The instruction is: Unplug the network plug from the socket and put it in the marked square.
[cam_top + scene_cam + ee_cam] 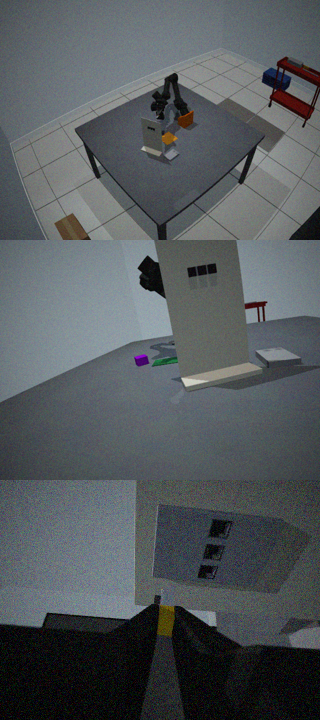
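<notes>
The upright beige panel [152, 138] [211, 325] [144, 540] stands on the table [188, 178]. On its robot side a grey socket block [180, 540] shows three dark openings in the wrist view, with no plug visible in them. My gripper [159, 116] [165, 612] is shut on the yellow plug [166, 624], whose narrow tip points forward. The plug appears clear of the block, below its openings in the wrist view. An orange flat patch [169, 138] and a green flat patch [165, 361] lie on the table; I cannot tell which is the marked square. The exterior view hides my fingers behind the panel.
An orange block [185, 120] stands near the arm's base. A low grey box [171, 154] [277, 354] lies beside the panel's foot. A purple cube [141, 360] lies beyond the panel. A red cart [292, 103] stands away from the table.
</notes>
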